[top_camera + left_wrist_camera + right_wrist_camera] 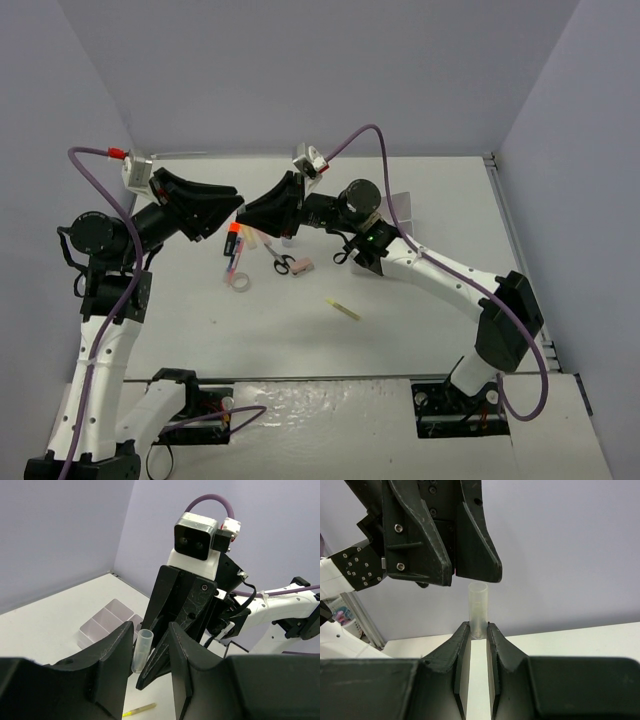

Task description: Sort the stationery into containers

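Observation:
My right gripper [478,627] is shut on the base of a clear plastic tube [478,607] and holds it upright in the air. My left gripper [149,630] is open and empty, its fingers [440,535] just beyond the tube [141,650]. From above, the left gripper [228,203] and the right gripper [252,213] face each other a short gap apart. Below them on the table lie an orange highlighter [234,236], a pink highlighter [232,265], a tape ring [241,282], scissors [283,262], a pink eraser [302,268] and a thin yellow stick [342,309]. The white tray [107,622] is mostly hidden behind the right arm.
A corner of the tray [402,206] shows at the back right of the stationery pile. A yellow-tipped pen [140,710] lies on the table well off to the side of my grippers. Grey walls close in the table on three sides.

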You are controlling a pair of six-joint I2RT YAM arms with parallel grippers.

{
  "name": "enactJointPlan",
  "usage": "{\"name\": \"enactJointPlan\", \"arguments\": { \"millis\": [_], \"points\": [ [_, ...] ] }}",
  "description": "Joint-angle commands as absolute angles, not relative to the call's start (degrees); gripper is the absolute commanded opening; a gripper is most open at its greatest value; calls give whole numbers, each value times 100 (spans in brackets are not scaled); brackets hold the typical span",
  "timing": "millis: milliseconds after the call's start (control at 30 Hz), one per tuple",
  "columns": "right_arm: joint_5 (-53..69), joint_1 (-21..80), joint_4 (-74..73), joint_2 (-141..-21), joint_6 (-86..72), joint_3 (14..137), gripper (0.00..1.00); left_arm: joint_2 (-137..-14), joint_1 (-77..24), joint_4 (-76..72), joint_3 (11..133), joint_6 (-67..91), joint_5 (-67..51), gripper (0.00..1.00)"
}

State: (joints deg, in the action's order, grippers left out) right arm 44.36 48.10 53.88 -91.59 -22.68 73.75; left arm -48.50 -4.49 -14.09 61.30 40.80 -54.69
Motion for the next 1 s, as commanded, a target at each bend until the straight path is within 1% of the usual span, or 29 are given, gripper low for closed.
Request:
{"name": "enactJointPlan", "arguments": {
  "millis": [0, 433, 700, 967],
  "points": [
    [4467, 4834, 6088, -8839, -2353, 7420, 0, -4875, -448, -1812, 6420, 4191, -5714, 31],
    [4414, 4843, 6126, -8746, -2374, 7472, 0, -4660, -448, -1618, 6039, 4070, -5868, 30],
    [4447, 4913, 6130, -8767, -2373, 7497, 0, -4694, -448, -1557, 6034, 4027, -5813, 21],
    [4476, 4939, 6234, -8833, -2417, 7541, 0, -4676, -457, -1410, 5977, 3981, -5830, 22]
  ]
}}
